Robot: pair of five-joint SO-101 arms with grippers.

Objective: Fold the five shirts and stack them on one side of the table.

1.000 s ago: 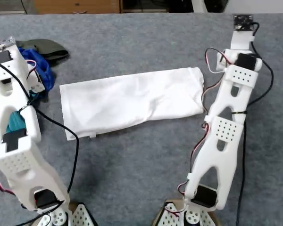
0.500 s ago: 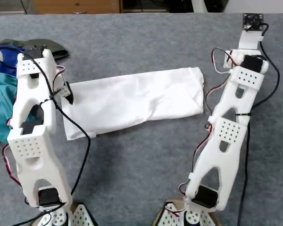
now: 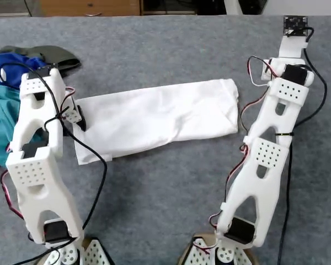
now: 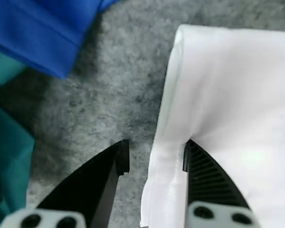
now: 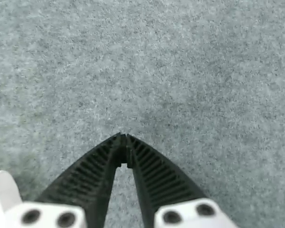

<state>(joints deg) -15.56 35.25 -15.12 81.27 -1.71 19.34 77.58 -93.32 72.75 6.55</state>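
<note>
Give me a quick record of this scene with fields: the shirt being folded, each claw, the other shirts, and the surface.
white shirt: folded into a long band, lying flat mid-table
left claw: open, straddling the band's end, one finger over cloth, one over the table
right claw: shut, over bare table, apart from the white shirt
other shirts: blue shirt, teal shirt, dark shirt, heaped by the left arm
surface: grey table

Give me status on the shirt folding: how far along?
Done: the white shirt lies partly folded into a long strip. In hand: the open left gripper straddles its end nearest the pile; the right gripper is shut over bare table. Left: finish that fold; blue shirt, teal shirt and dark garment lie heaped unfolded, no stack yet.
</note>
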